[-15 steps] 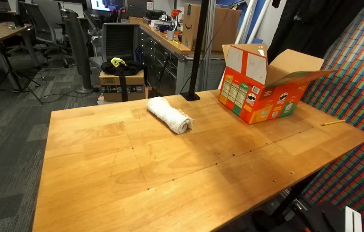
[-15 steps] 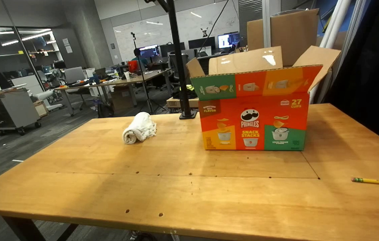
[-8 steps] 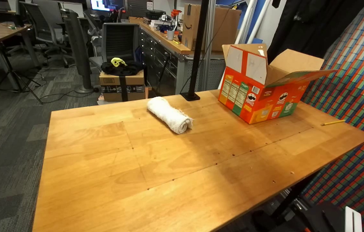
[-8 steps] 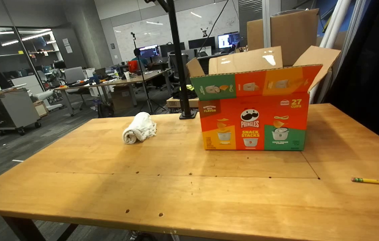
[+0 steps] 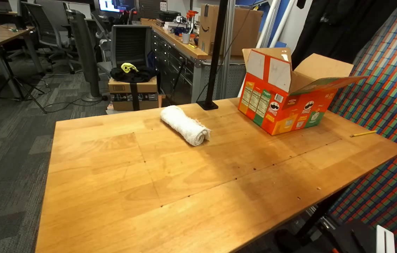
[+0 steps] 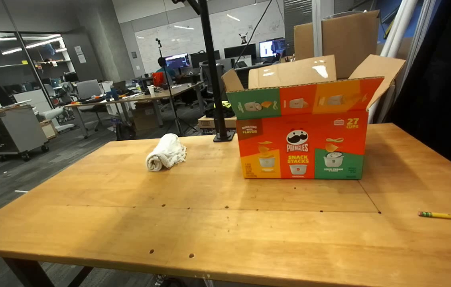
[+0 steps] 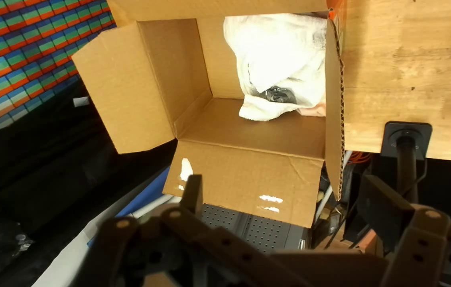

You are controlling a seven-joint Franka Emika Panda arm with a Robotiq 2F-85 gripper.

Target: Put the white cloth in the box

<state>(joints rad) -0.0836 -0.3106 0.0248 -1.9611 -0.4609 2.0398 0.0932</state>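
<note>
A rolled white cloth (image 5: 186, 126) lies on the wooden table, left of the box in both exterior views; it also shows in an exterior view (image 6: 166, 153). It is out of the wrist view. The orange and green cardboard box (image 5: 291, 112) stands with its flaps open; it also shows in an exterior view (image 6: 301, 139). In the wrist view I look down into the box (image 7: 249, 129). A bunched white cloth (image 7: 285, 56) with something dark in it lies inside. My gripper (image 7: 289, 195) is open with nothing between its fingers. It shows in neither exterior view.
A black pole (image 5: 216, 63) on a square base stands at the far table edge between cloth and box; it also shows in the wrist view (image 7: 406, 137). A yellow pencil (image 5: 363, 134) lies near the box on the table (image 5: 131, 182). Box flaps (image 6: 381, 75) stick outward.
</note>
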